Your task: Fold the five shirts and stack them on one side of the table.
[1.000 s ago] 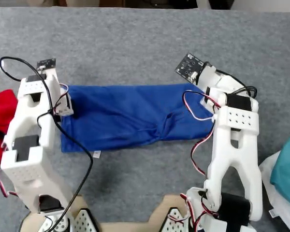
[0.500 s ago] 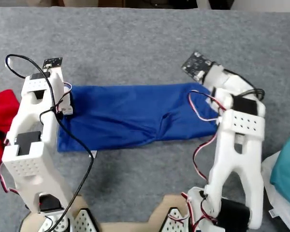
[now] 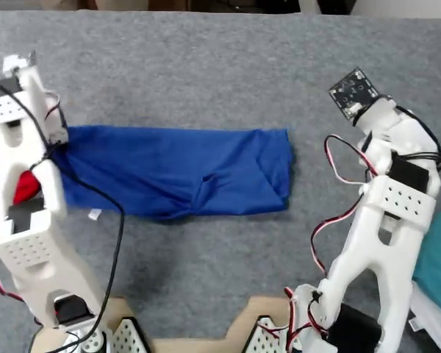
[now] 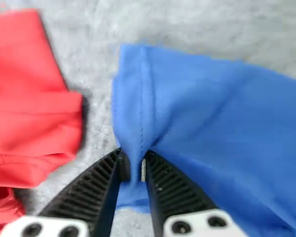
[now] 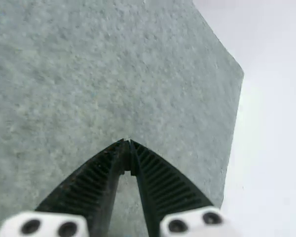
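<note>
High view: the blue shirt (image 3: 176, 173), folded only into a strip, is clamped by the left gripper (image 4: 132, 167) (right gripper (image 5: 127, 157) closed, empty); stacking is judged undone.

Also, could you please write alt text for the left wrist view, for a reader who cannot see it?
The left gripper, black and ribbed, is shut on the stitched edge of a blue fabric shirt that spreads away over the grey felt table. A red fabric shirt lies beside it, with a strip of table between the two.
</note>
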Motion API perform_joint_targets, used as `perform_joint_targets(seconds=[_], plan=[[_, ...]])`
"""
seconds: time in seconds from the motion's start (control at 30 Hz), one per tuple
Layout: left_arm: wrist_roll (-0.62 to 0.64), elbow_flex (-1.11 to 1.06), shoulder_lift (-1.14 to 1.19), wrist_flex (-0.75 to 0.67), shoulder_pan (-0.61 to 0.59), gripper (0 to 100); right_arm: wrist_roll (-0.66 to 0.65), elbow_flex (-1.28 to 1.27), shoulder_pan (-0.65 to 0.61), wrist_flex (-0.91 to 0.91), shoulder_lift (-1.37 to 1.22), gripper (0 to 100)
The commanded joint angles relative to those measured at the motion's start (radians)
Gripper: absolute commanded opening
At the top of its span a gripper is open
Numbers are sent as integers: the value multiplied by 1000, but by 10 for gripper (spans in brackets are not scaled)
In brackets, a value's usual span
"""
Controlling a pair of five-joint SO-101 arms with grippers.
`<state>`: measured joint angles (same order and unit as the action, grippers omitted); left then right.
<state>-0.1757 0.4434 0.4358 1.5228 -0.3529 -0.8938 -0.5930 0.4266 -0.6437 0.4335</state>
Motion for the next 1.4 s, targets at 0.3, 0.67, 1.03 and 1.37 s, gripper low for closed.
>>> perform_joint_targets(seconds=[0.3,0.67,1.03,1.37], plan=[[78,176,-12,178,459,19,-86,314,246,18,-213,6],[126,373,15,198,744,19,-86,424,315,17,-329,6],[252,620,177,199,859,19,-86,424,315,17,-331,5],[292,813,260,187,982,19,-84,424,311,17,-334,5]])
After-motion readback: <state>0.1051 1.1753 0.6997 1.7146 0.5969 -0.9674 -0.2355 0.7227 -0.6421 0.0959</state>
